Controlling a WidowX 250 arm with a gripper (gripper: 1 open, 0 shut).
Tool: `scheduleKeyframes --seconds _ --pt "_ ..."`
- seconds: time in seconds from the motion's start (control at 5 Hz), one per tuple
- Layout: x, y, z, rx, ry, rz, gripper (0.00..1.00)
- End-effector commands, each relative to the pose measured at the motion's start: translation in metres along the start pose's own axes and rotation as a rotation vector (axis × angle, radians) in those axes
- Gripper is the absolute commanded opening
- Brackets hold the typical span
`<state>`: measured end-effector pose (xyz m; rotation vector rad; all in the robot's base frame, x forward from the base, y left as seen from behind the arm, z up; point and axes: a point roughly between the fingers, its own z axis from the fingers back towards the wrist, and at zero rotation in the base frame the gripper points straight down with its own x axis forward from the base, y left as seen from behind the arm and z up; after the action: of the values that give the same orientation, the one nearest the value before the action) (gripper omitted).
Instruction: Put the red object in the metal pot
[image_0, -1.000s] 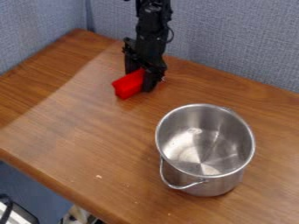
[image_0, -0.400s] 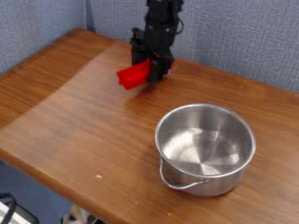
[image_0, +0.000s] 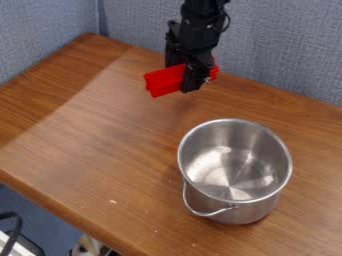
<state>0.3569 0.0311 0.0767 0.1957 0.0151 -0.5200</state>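
The red object (image_0: 164, 80), a small bright red block, hangs in the air above the wooden table, tilted slightly. My black gripper (image_0: 194, 76) is shut on its right end, coming down from the top of the view. The metal pot (image_0: 235, 168), shiny and round with a thin wire handle at its front, stands empty on the table at the lower right. The block is up and to the left of the pot, well apart from it.
The wooden table (image_0: 80, 110) runs diagonally, with its front edge falling away at the lower left. A grey-blue wall (image_0: 287, 40) stands behind the table.
The gripper has lifted the red object off the table and carried it up and a little to the right. The pot has not moved.
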Motion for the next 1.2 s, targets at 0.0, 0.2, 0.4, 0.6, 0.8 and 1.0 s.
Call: scheduleKeyframes --seconds 0.0,0.2,0.4,0.6,0.8,1.0 --pt "-0.016 -0.016 0.033 0.049 -0.062 0.011 0.0" --pt "-0.018 -0.039 0.043 0.056 -0.075 -0.023 0.0" --pt "-0.016 -0.061 0.045 0.042 -0.084 0.027 0.0" --pt "-0.016 -0.082 0.039 0.027 -0.091 0.106 0.0" --pt "-0.007 -0.105 0.036 0.023 -0.109 0.124 0.0" --pt "0.008 -0.129 0.029 0.014 -0.128 0.137 0.0"
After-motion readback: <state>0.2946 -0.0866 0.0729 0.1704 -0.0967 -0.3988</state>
